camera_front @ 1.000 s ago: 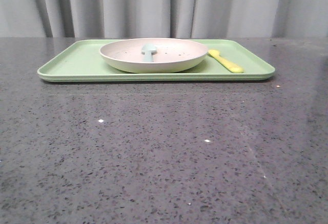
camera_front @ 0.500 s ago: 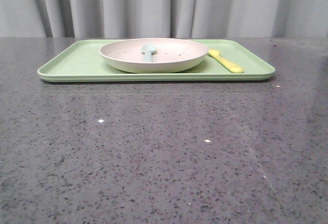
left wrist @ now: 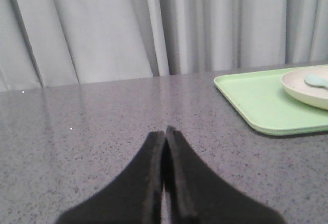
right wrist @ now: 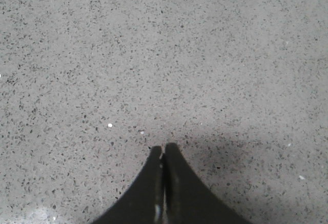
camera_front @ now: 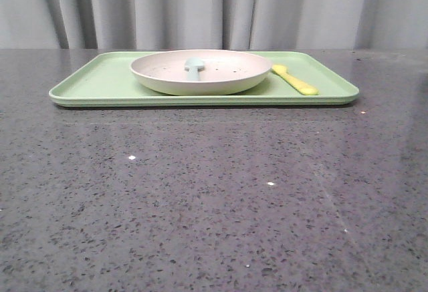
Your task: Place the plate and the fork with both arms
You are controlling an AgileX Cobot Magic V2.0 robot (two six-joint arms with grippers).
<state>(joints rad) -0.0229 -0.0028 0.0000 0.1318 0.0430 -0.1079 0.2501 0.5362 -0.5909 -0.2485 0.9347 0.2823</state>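
Observation:
The cream speckled plate [camera_front: 200,71] rests on the light-green tray [camera_front: 100,81] at the far side of the table, with a pale blue utensil [camera_front: 193,68] lying in it. The yellow fork [camera_front: 294,79] lies on the tray just right of the plate. In the left wrist view my left gripper [left wrist: 165,130] is shut and empty, low over bare table, with the tray [left wrist: 256,96] and the plate [left wrist: 307,88] off to one side. My right gripper [right wrist: 163,147] is shut and empty above speckled table top. Neither gripper appears in the front view.
The dark grey speckled table top [camera_front: 214,198] stretches from the tray toward the camera. Grey curtains [camera_front: 214,8] hang behind the table's far edge.

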